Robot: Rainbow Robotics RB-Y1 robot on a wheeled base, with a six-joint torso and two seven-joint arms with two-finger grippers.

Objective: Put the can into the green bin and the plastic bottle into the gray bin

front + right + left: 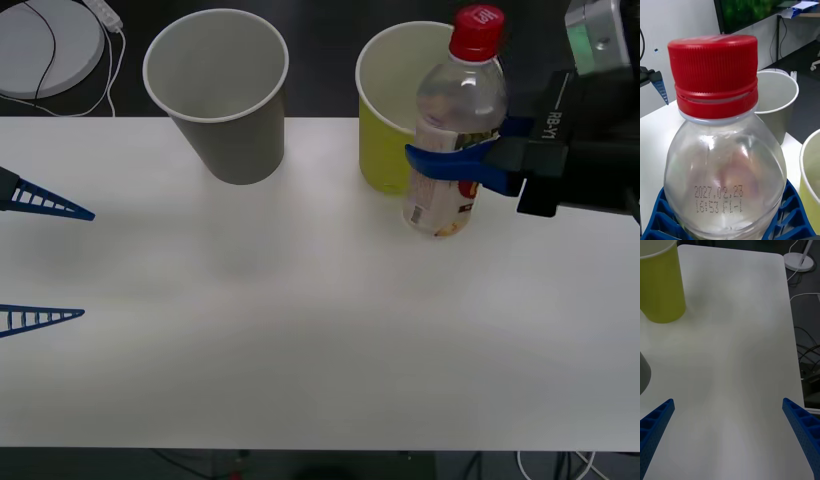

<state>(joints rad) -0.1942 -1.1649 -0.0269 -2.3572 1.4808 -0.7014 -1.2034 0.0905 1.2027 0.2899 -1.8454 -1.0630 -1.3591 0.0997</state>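
Observation:
The plastic bottle [460, 95], clear with a red cap, stands nearly upright in my right gripper [455, 150], which is shut on its middle. It is held in front of the green bin [380, 150] at the back right, with its cap above that rim. The gray bin [240, 150] stands to the left of the green one. In the right wrist view the bottle [724, 165] is close up, with the gray bin [775, 108] and green bin [810, 180] behind. My left gripper [87, 264] waits open at the table's left edge. The can is out of view.
A white round base [45, 45] with a cable lies behind the table at the far left. The left wrist view has the green bin [662, 288], an edge of the gray bin [643, 371] and bare white table [733, 352], with cables on the floor beyond.

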